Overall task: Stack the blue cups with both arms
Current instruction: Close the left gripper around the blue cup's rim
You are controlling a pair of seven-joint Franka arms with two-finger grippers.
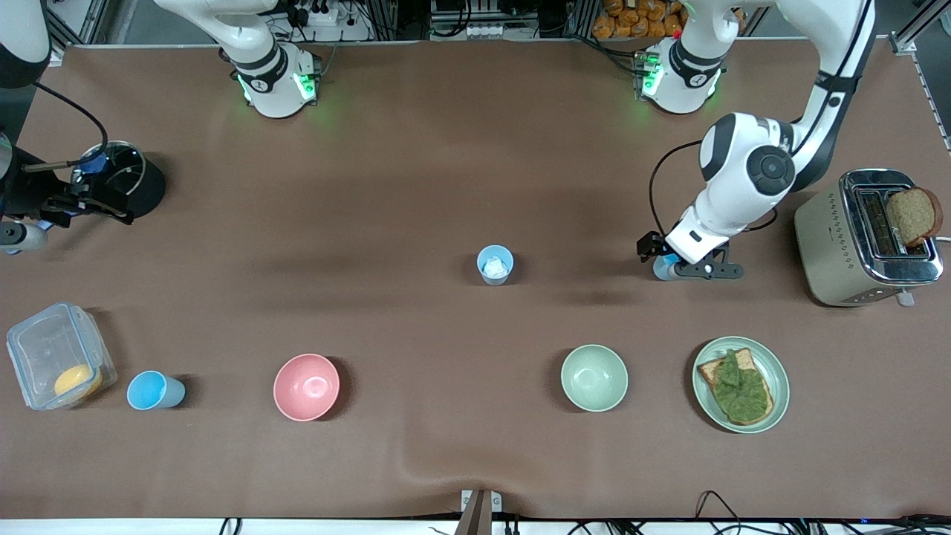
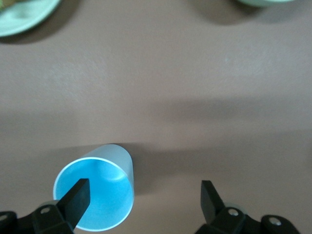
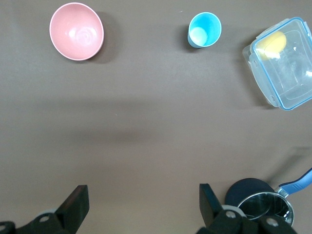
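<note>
Hovering the left gripper [image 2: 144,200] low, spread wide and gripping nothing, with one finger [image 2: 78,197] over the mouth of a bright blue cup [image 2: 109,195] and the other well clear of its wall.

Taking the pale blue cup [image 1: 495,264], the one with a white bit inside, as the marker at mid-table. Finding the sky-blue cup [image 1: 154,390] nearer the front camera than that marker and well toward the right arm's end, upright beside a clear lidded box [image 1: 52,357]. Passing the pink bowl [image 1: 306,386] between that cup and the marker. Placing the bright blue cup about level with the marker, toward the left arm's end and well apart from it. Waiting with the right gripper [image 3: 144,209], also spread and empty, over bare cloth beside a black pot [image 3: 256,200], toward the right arm's end from the marker.

Judging the step as lining up the first grasp. Probably calling for one of two moves:
- shifting sideways until the cup sits between both fingers
- lowering the one finger inside and pinching the wall

Closing gently either way, since light tapered plastic is likely to tip or skid. Lifting straight up before carrying toward another cup.
</note>
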